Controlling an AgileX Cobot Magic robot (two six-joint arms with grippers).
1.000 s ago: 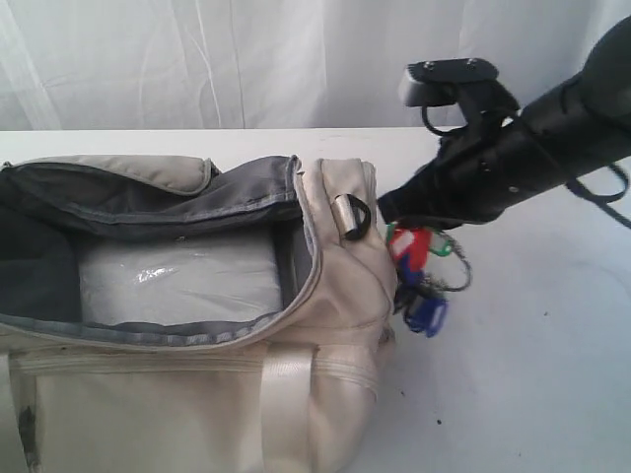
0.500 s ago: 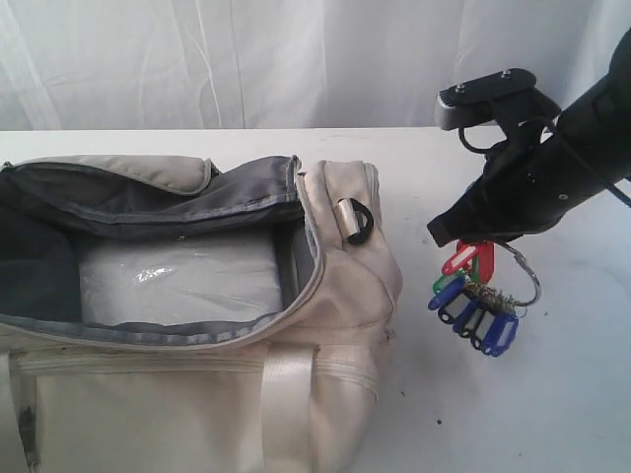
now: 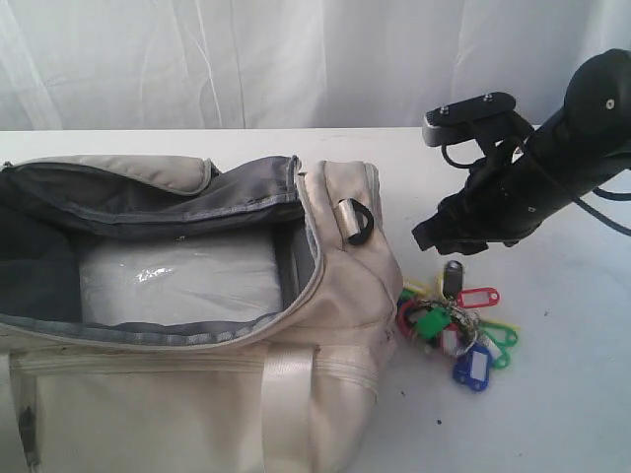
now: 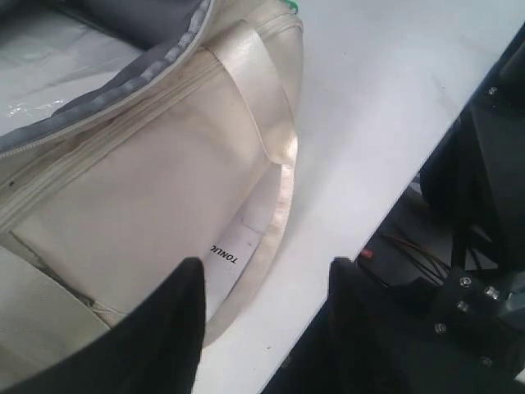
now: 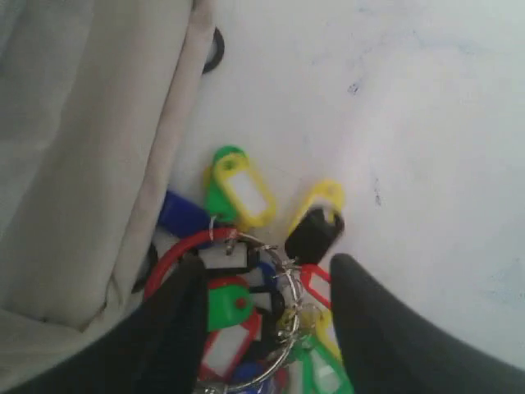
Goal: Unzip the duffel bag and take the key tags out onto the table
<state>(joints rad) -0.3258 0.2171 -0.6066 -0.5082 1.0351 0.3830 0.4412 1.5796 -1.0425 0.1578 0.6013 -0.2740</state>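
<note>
1. The key tags (image 3: 455,330) are on the table (image 3: 552,394) — a loose heap of red, green, blue, yellow and black tags on metal rings, lying right up against the end of the duffel bag (image 3: 335,296).
2. The right gripper (image 3: 429,238) hangs just above the heap and holds nothing. In the right wrist view its two dark fingers (image 5: 176,328) are spread wide, with the tags lying on the white surface between and beyond them.
3. From that same wrist view, a blue tag is tucked in against the bag's cream fabric edge, a large red ring sits beside it, and a black tag and a yellow one lie furthest from the bag.
4. The bag is unzipped, its top gaping wide, grey lining (image 3: 148,202) folded back along the far side. A clear plastic sheet (image 3: 177,281) lies flat on its floor.
5. On the end panel nearest the tags, a black D-ring (image 3: 359,223) sits up by the top seam.
6. The left gripper (image 4: 267,328) hovers over the bag's near side — jaws spread apart, nothing between them. Below it runs the satin webbing handle (image 4: 262,90), with a small white printed label (image 4: 234,246) just beside the strap.
</note>
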